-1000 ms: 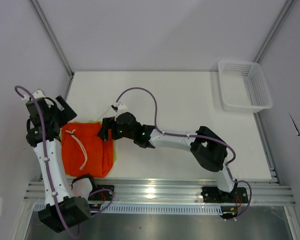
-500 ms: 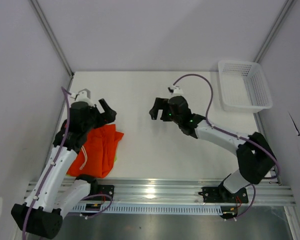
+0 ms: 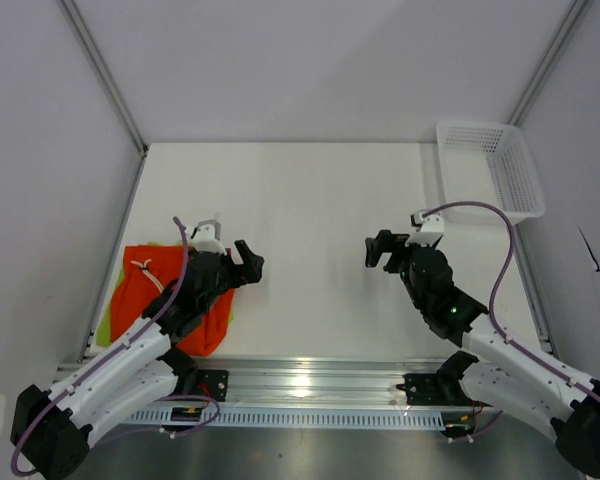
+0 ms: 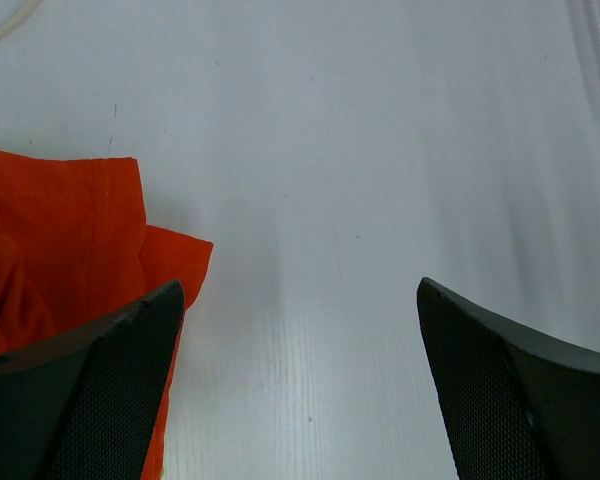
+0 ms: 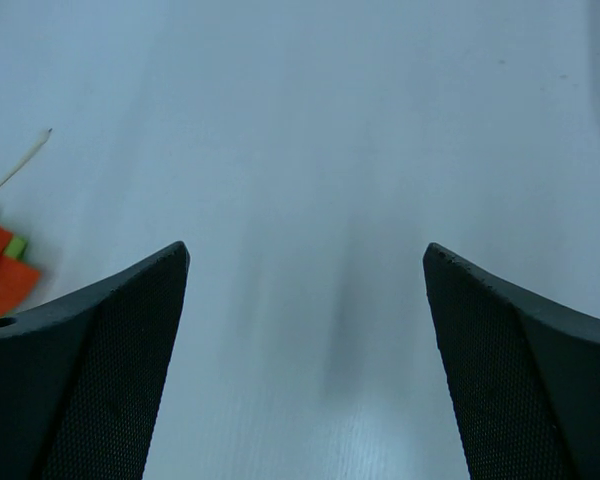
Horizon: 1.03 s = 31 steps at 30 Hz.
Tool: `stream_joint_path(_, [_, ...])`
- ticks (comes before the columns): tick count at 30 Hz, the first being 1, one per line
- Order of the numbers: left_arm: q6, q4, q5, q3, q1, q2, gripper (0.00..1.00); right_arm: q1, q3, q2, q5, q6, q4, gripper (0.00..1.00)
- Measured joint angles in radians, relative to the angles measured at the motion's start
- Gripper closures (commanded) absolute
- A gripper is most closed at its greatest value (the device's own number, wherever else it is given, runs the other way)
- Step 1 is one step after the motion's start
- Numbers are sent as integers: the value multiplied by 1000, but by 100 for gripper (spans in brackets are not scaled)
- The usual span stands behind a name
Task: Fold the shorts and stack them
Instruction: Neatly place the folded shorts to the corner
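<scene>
The orange-red shorts (image 3: 132,300) lie folded at the table's near left, their pale drawstring (image 3: 146,270) on top. Slivers of the lime green shorts (image 3: 103,326) stick out from under them. My left arm lies across the stack's right part. My left gripper (image 3: 251,262) is open just right of the stack, over bare table. In the left wrist view the orange-red shorts (image 4: 50,240) reach past the left finger, and my left gripper (image 4: 298,290) holds nothing. My right gripper (image 3: 373,252) is open far to the right; its view shows my right gripper (image 5: 305,250) empty and the orange-red shorts (image 5: 2,278) far off.
A white mesh basket (image 3: 485,170) stands at the table's far right corner. The metal rail (image 3: 310,385) with both arm bases runs along the near edge. White walls close in the table on the left, the back and the right.
My right gripper left the orange shorts' edge and drew far back to the right. My left arm swung down across the stack, its gripper now right of it. The shorts lie flat.
</scene>
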<state>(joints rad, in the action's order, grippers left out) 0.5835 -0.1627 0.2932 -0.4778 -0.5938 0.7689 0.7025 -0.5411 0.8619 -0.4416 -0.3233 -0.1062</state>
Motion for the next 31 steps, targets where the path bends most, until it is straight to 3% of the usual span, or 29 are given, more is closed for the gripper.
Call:
stream_joint_path(8, [-68, 101, -8, 106, -2, -133, 1, -1, 208, -160, -158, 10, -26, 1])
stream_joint_path(18, [-176, 192, -62, 210, -4, -189, 1, -2, 213, -64, -206, 11, -66, 1])
stream_joint_path(31, [-203, 235, -69, 216, -5, -203, 1, -2, 209, -42, -203, 11, -89, 0])
